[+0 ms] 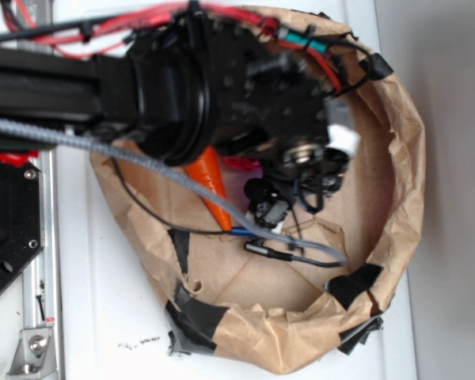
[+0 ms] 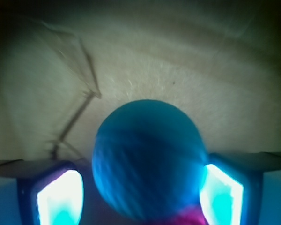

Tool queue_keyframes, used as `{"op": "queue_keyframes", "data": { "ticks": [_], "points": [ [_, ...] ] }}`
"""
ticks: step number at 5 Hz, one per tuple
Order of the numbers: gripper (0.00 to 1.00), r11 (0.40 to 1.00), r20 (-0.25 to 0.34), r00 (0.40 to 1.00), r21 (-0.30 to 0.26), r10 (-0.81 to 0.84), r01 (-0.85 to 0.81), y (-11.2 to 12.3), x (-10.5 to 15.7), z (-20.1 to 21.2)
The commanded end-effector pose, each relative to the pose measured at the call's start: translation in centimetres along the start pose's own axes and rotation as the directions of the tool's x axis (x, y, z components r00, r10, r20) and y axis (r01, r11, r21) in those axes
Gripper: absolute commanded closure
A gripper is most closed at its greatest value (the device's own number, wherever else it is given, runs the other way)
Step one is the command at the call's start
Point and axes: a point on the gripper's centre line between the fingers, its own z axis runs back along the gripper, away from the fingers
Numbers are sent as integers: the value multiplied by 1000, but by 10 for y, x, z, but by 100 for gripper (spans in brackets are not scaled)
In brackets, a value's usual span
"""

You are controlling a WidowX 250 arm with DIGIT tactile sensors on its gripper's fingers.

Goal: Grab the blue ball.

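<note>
In the wrist view the blue ball [image 2: 147,159] fills the space between my gripper's [image 2: 141,192] two fingers, resting on the brown paper floor. The left pad [image 2: 61,197] stands a little off the ball. The right pad [image 2: 222,194] is at the ball's edge. The jaws are open around the ball. A bit of magenta-red shows just under the ball [image 2: 187,218]. In the exterior view the black arm and wrist [image 1: 245,79] reach down into the paper bowl and hide both the ball and the fingers.
The brown paper bowl [image 1: 404,158], patched with black tape, encloses the work area. An orange carrot [image 1: 210,178] lies inside it under the arm, with a red patch [image 1: 241,164] beside it. Grey and black cables [image 1: 285,237] trail across the bowl floor.
</note>
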Motion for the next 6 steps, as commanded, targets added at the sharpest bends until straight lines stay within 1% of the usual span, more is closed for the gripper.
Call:
{"op": "queue_keyframes", "data": {
  "ticks": [1, 2, 3, 4, 5, 6],
  "points": [
    [100, 997, 82, 994, 33, 65, -68, 8, 14, 19],
    [100, 997, 73, 995, 23, 66, -68, 0, 7, 58],
    [100, 982, 78, 980, 29, 182, -184, -6, -9, 110],
    [100, 940, 110, 935, 26, 336, -341, -4, -17, 146],
    [100, 907, 78, 905, 28, 418, -421, 0, -19, 151],
    [100, 909, 26, 911, 49, 412, -413, 5, -23, 149]
  ]
}}
